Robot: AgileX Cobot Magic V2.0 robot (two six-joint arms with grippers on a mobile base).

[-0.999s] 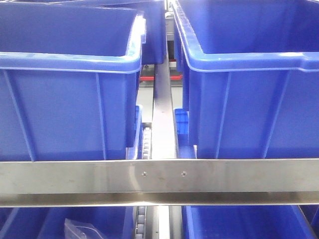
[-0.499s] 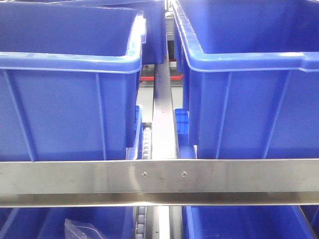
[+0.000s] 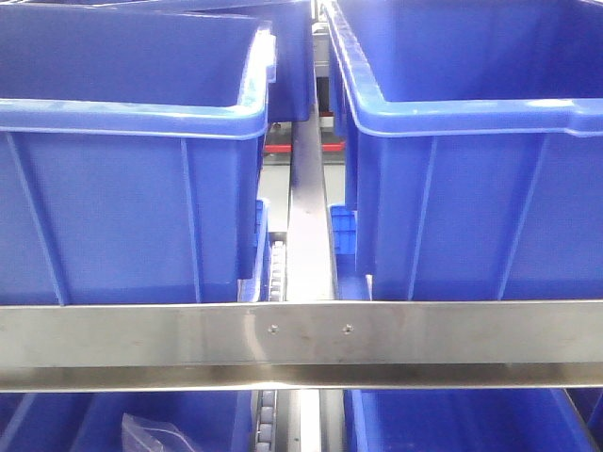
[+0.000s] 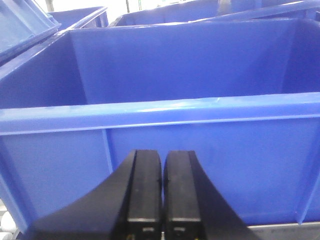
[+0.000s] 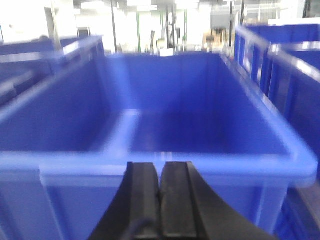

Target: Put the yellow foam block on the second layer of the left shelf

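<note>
The yellow foam block is not in any view. My left gripper (image 4: pixel 162 162) is shut and empty, its black fingers pressed together in front of the near wall of a blue bin (image 4: pixel 165 107). My right gripper (image 5: pixel 161 172) is shut and empty, level with the near rim of another blue bin (image 5: pixel 200 165); this view is blurred. In the front view neither gripper shows. The left blue bin (image 3: pixel 122 118) and the right blue bin (image 3: pixel 471 122) stand on the shelf behind a steel rail (image 3: pixel 301 344).
A steel divider (image 3: pixel 309 226) with a roller track (image 3: pixel 276 268) runs between the two bins. Below the rail are more blue bins, the left one holding a clear plastic bag (image 3: pixel 155 435). More blue bins stand behind and to the sides.
</note>
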